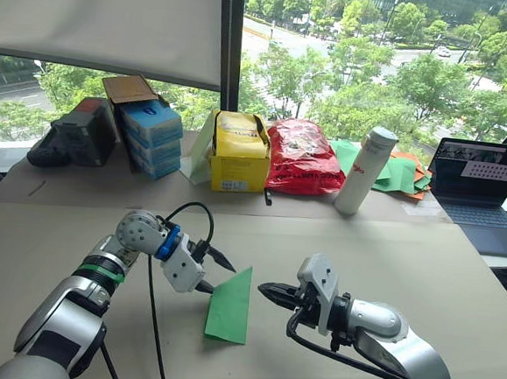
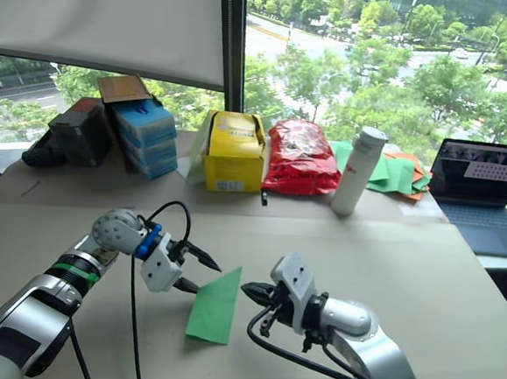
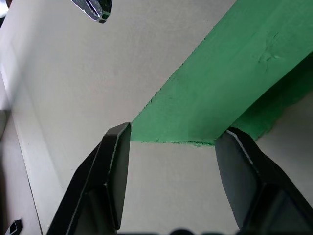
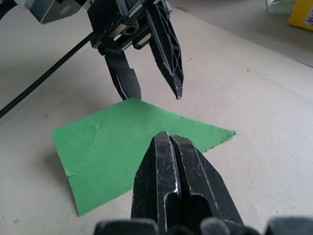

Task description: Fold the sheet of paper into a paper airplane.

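The sheet of paper (image 1: 229,306), folded into a four-sided green shape, is lying flat on the desk (image 1: 389,253) at the lower centre of the left eye frame. The left gripper (image 1: 215,272) is sitting at its left edge with jaws apart, the lower fingertip touching the paper. The right gripper (image 1: 266,290) is hovering just right of it, jaws pressed together, holding nothing.
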`<state>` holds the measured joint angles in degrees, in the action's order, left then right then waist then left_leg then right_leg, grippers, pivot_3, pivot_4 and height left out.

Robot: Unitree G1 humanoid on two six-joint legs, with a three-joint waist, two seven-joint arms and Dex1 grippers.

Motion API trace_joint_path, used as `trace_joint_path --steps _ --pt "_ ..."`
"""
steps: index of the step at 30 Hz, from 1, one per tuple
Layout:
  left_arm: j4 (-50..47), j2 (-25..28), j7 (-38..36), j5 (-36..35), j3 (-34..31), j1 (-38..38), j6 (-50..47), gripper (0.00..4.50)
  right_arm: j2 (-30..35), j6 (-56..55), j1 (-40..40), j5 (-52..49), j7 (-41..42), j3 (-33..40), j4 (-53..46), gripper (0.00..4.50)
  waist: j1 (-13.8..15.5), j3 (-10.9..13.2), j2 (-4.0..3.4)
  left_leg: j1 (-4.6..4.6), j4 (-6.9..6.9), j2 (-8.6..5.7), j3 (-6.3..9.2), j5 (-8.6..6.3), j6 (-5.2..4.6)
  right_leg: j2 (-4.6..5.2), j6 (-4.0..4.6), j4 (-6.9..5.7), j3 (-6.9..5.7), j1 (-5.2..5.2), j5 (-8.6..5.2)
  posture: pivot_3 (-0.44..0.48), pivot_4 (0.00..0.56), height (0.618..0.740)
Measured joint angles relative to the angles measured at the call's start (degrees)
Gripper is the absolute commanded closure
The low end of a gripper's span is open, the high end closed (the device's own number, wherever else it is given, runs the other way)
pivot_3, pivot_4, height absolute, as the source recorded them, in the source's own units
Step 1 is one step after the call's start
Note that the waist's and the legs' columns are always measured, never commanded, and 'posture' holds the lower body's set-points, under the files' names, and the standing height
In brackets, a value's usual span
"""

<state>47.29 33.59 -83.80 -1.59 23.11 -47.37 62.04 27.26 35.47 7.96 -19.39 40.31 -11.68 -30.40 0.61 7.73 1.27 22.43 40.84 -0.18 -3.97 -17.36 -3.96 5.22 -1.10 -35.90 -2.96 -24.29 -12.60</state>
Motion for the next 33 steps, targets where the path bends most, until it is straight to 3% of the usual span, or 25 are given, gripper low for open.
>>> trace_joint_path --steps 5,14,17,21,26,29,33 --pt "1.8 -0.1 0.4 1.4 0.6 -0.1 1.8 4.48 0.0 0.0 0.0 0.0 -0.5 0.0 0.0 4.50 0.1 0.0 0.00 0.01 0.02 -0.02 0.00 -0.01 -0.01 0.02 -0.01 0.01 0.00 0.01 0.01 0.000 0.150 0.740" --pt "-3.1 0.8 4.7 2.7 0.6 3.5 -0.4 4.48 0.2 -0.4 0.0 0.2 -1.8 1.5 0.2 4.50 0.0 0.0 0.00 0.01 0.02 0.00 0.00 0.00 -0.01 0.02 -0.01 -0.01 0.01 0.00 0.01 0.000 0.150 0.740" --pt "-10.5 1.5 10.0 4.5 -1.4 7.2 -11.9 4.48 0.2 -2.6 0.6 1.9 -4.8 5.0 1.8 4.50 0.1 0.0 0.00 0.01 0.03 0.00 0.01 0.00 0.00 0.02 -0.03 -0.03 0.00 0.01 0.01 0.000 0.150 0.740" --pt "-32.4 7.1 12.1 7.3 -3.2 16.1 -39.7 4.48 0.2 -5.5 0.6 5.4 -8.3 6.8 2.2 4.50 -0.4 0.0 -0.05 0.02 -0.03 0.04 0.00 0.08 0.15 -0.04 -0.05 -0.18 0.07 -0.01 -0.01 0.000 0.150 0.740" --pt "-56.9 7.0 14.9 7.0 -4.5 21.9 -73.4 4.48 0.4 -7.4 -0.2 8.0 -9.5 6.0 2.2 4.50 0.0 0.1 -0.07 -0.01 0.02 0.01 0.01 0.08 0.15 -0.03 -0.14 -0.07 0.15 0.02 -0.07 0.000 0.150 0.740" --pt "-63.9 6.6 17.6 7.6 -4.6 22.7 -84.6 4.48 0.4 -7.7 -0.8 9.3 -9.5 4.5 2.2 4.50 0.0 0.1 -0.08 -0.07 0.01 0.01 0.00 0.03 0.07 -0.06 -0.13 -0.10 0.21 0.02 -0.07 0.000 0.150 0.740" --pt "-66.2 5.3 21.4 8.2 -4.3 24.2 -92.7 3.30 0.1 -7.7 -0.8 9.4 -9.0 2.9 2.2 4.50 0.0 0.1 -0.08 -0.11 0.00 0.01 -0.01 0.05 0.09 -0.08 -0.12 -0.13 0.26 0.01 -0.08 0.000 0.150 0.740"
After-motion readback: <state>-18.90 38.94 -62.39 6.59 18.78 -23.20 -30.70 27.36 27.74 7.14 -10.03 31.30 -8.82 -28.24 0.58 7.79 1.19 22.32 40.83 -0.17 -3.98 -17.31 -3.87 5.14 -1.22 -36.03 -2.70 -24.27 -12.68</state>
